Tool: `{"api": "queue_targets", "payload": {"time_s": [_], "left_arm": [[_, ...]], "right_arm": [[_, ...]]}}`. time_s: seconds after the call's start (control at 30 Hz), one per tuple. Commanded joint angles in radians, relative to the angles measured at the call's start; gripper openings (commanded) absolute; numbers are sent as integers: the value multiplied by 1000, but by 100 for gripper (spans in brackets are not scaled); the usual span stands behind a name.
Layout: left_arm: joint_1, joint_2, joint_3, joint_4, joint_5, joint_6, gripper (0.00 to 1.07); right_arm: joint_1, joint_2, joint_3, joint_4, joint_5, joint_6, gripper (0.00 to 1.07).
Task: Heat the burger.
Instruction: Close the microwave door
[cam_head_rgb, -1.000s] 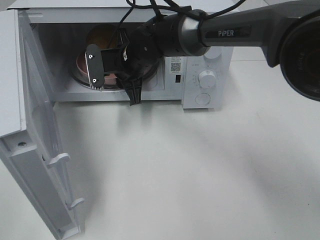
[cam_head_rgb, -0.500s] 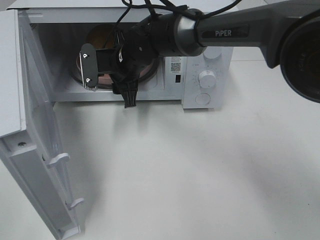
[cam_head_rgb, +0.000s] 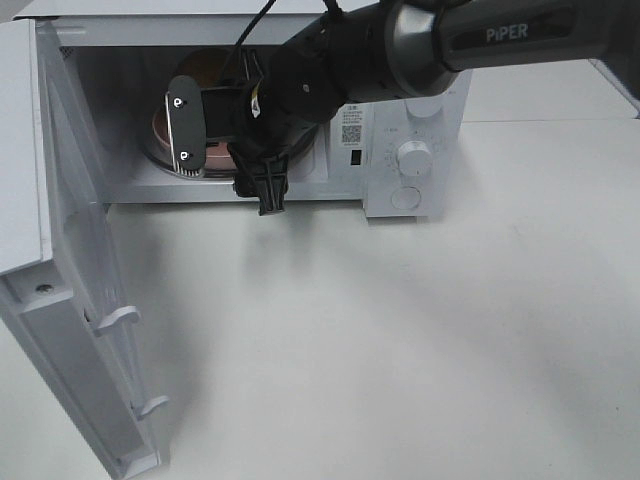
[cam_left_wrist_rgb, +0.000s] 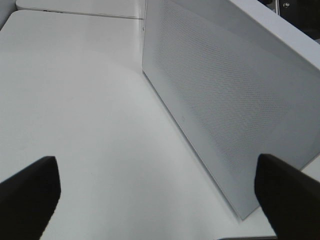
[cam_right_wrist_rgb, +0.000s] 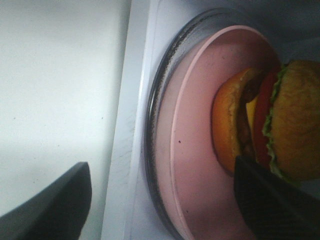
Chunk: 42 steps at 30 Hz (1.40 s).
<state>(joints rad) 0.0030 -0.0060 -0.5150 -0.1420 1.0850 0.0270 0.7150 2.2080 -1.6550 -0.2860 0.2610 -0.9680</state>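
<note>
The burger lies on a pink plate, which rests on the glass turntable inside the open microwave. From above, only the bun top and a bit of the plate show behind my right arm. My right gripper reaches in at the microwave's mouth. It is open, with one finger outside the sill and the other beside the burger, and the plate's rim lies between them untouched. My left gripper is open and empty beside a white perforated panel.
The microwave door hangs open to the left, reaching toward the table's front edge. Two control knobs sit on the right of the microwave's front. White tabletop spreads in front of it.
My right gripper's jaws have spread wider at the plate's rim. The wrist slid a little left, then back. The burger and plate have stayed put.
</note>
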Motion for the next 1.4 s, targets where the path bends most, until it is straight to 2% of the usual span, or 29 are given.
{"api": "queue_targets", "payload": {"time_s": [0.03,0.17,0.27,0.33,0.73,1.1,1.4], "left_arm": [[-5,-18,0,3,-14,1,98],[-5,-18,0,3,-14,1,98],[-5,-18,0,3,-14,1,98],[-5,-18,0,3,-14,1,98],[-5,-18,0,3,-14,1,98],[-5,-18,0,3,-14,1,98],[-5,-18,0,3,-14,1,98]], "right_arm": [[0,-38,32,-1,-37,12,76],[0,-95,123,-4,-96,23,76],[0,-105,139,-4,-103,23,76],[0,-151,197,-4,-130,26,76],[0,-303,419,-4,-153,103,76],[0,-506,654,-4,-151,396,75],[0,-642,780,0,-133,647,75]]}}
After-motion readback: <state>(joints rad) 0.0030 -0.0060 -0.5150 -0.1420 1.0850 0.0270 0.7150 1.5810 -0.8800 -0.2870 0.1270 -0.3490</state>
